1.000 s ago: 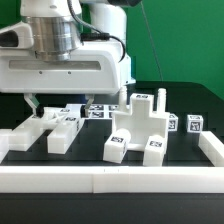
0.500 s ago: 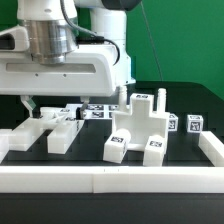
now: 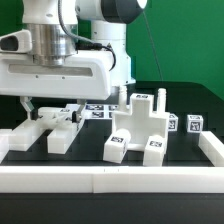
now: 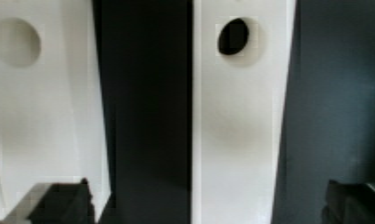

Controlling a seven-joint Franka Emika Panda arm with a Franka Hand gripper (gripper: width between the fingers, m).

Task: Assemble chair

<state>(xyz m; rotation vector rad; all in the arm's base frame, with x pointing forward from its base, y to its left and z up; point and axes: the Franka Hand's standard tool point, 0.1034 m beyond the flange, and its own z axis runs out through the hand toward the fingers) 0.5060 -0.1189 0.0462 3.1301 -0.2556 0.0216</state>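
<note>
Black tabletop (image 3: 90, 152) before a green wall (image 3: 185, 40): at the exterior view's left the gripper (image 3: 52, 108) hangs, jaws wide apart, straddling a long holed chair bar (image 4: 237, 140) without touching it. The notched chair block (image 3: 135, 125) stands mid-table, and small tagged posts (image 3: 194, 124) sit rightmost.

A flat green wall (image 3: 185, 45) closes off the exterior view from 12 to 3 o'clock, plain and evenly lit, with no window or seam showing. Below it a matte black bench (image 3: 90, 148) runs across the middle. A long low white border rail (image 3: 110, 180) edges the bench at 6 o'clock and turns back at 4 o'clock. The light is soft and diffuse, casting only faint shadows.
</note>
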